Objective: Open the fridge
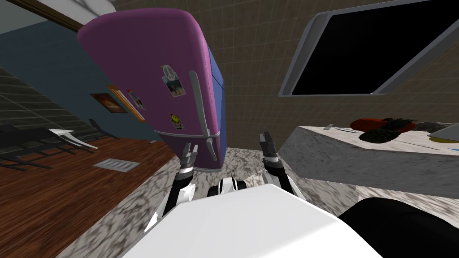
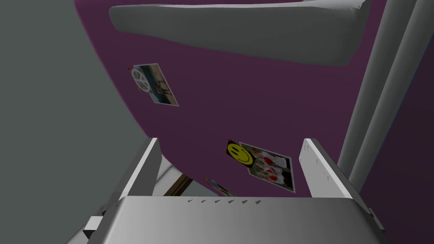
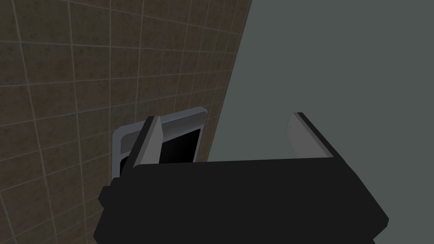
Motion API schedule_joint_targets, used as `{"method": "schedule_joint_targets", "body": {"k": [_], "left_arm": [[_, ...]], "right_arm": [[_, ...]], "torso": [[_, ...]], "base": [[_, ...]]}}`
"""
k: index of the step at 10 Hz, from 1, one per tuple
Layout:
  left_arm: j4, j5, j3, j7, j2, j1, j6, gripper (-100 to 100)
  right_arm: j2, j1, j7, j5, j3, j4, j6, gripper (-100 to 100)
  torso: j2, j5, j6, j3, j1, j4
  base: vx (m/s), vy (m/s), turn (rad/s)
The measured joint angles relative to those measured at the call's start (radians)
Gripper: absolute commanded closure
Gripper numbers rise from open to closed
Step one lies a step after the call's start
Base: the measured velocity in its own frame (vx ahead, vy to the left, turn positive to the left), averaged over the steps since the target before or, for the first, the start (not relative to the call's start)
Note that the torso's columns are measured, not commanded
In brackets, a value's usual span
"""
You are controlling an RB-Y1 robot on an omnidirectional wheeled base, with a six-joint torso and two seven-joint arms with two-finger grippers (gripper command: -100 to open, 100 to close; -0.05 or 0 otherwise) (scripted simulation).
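Note:
The fridge (image 1: pixel 143 67) has a purple door front and a blue side, with stickers on the door and a long grey handle (image 1: pixel 199 105) near its right edge. My left gripper (image 1: pixel 190 153) is open and sits low in front of the door, just left of the short lower handle (image 1: pixel 210 148). In the left wrist view the open left gripper (image 2: pixel 231 163) faces the purple door (image 2: pixel 254 106) close up, with the grey handle (image 2: pixel 377 97) off to one side of its fingers. My right gripper (image 1: pixel 267 142) hovers open to the right of the fridge, holding nothing, and appears open again as the right gripper (image 3: pixel 224 135).
A grey stone counter (image 1: pixel 340 152) with dark fruit on it stands at my right. A framed black window (image 1: pixel 367 45) is on the tiled wall beyond. Wooden floor (image 1: pixel 58 188) with dark chairs lies to the left.

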Motion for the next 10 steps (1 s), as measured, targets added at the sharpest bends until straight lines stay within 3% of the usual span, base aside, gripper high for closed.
{"method": "schedule_joint_targets", "body": {"k": [10], "left_arm": [[0.207, -0.014, -0.045, -0.022, -0.015, -0.068, -0.128, -100]], "right_arm": [[0.000, 0.000, 0.000, 0.000, 0.000, 0.000, 0.000, 0]], "torso": [[-0.001, 0.000, 0.000, -0.001, 0.000, 0.000]], "base": [[0.083, 0.016, -0.049]]}}
